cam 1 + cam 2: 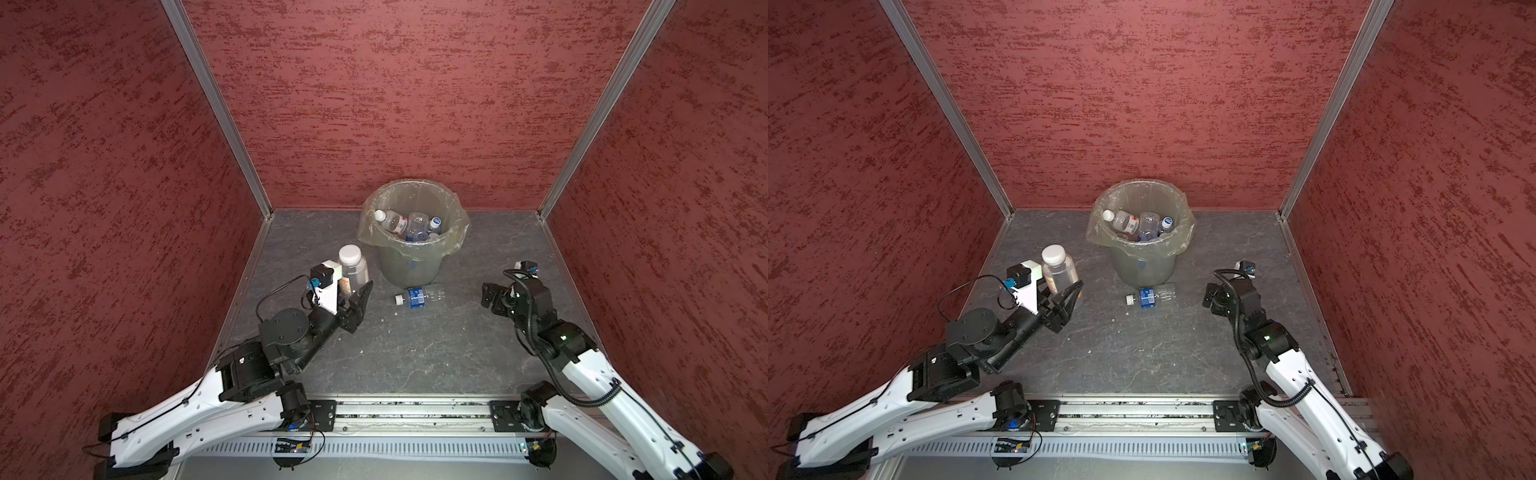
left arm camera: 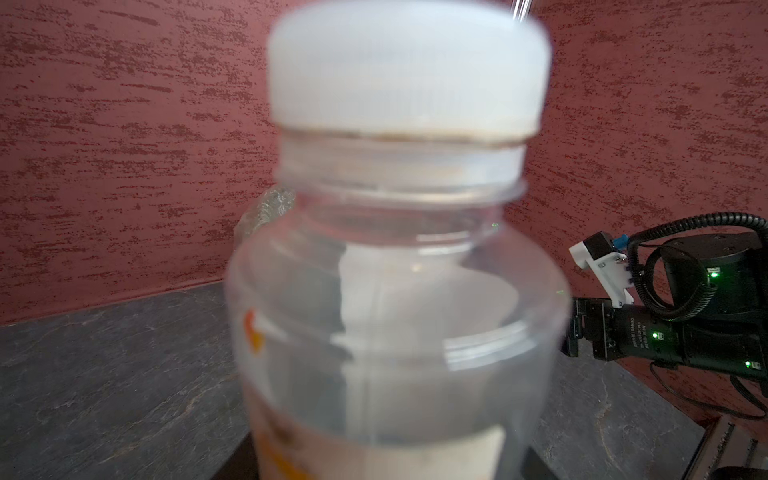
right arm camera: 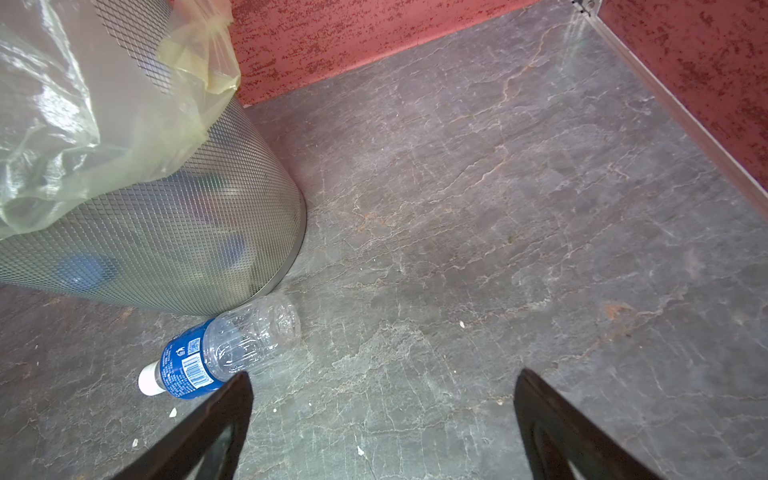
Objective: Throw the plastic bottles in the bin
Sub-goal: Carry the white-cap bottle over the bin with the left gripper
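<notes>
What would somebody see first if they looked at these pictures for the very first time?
Probably the clear bottle with a fat white cap, held upright by the left gripper, left of the bin. Then the bin at the back, lined with a bag, with several bottles inside. A blue-labelled bottle lies on its side just in front of it, and the right gripper hangs open and empty nearby.

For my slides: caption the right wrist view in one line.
Open right end effector hovers near a blue-labelled bottle lying at the foot of the bag-lined mesh bin.
</notes>
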